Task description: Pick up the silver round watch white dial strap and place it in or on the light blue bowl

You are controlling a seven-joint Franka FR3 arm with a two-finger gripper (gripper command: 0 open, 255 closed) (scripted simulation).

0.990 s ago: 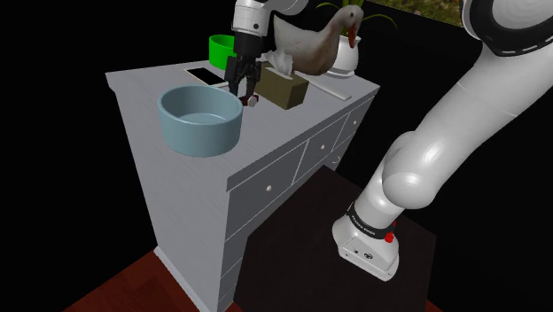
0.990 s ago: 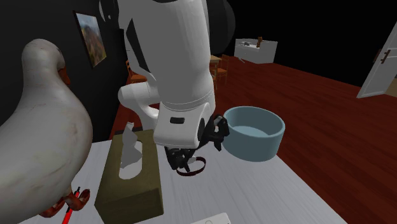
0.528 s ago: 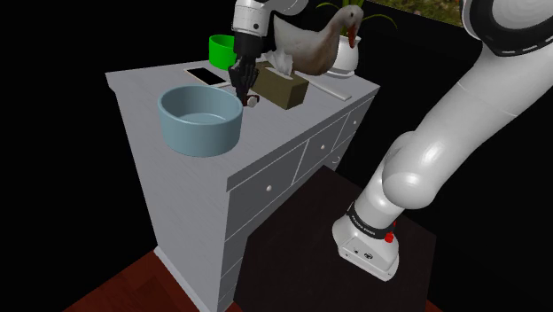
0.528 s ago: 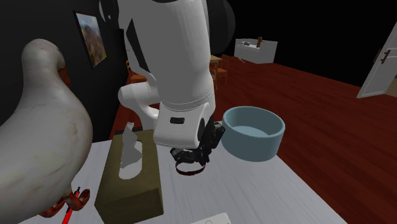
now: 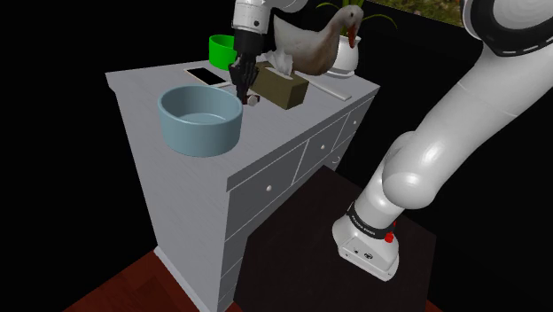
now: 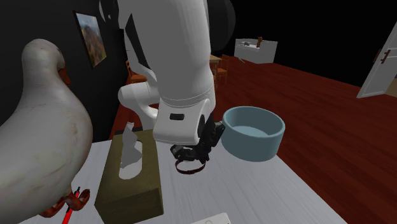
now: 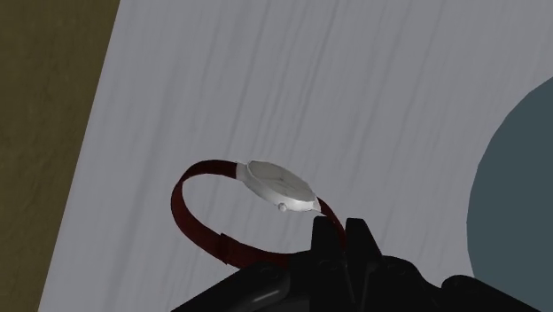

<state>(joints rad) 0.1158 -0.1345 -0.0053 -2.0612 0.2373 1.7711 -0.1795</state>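
A watch (image 7: 279,184) with a silver round case, pale dial and dark red strap lies right at my gripper (image 7: 346,232), whose two black fingers are shut together on the strap beside the case. In the shoulder view the gripper (image 5: 242,89) points down at the watch (image 5: 252,99), between the tissue box and the light blue bowl (image 5: 200,120). From the second exterior view the strap loop (image 6: 189,169) hangs under the gripper (image 6: 191,156), at or just above the desk top; which one I cannot tell. The bowl (image 6: 254,143) stands close beside it, and its edge (image 7: 518,195) also shows in the wrist view.
On the grey desk (image 5: 142,89) an olive tissue box (image 5: 282,87) stands right beside the watch. A goose figure (image 5: 310,40), a green cup (image 5: 220,49), a phone (image 5: 206,76) and a white plant pot (image 5: 346,55) sit behind. The desk's drawers face the stand.
The fingers stood apart around the watch a second ago; they have closed onto the strap. The hand has hardly shifted, and the bowl has not moved.
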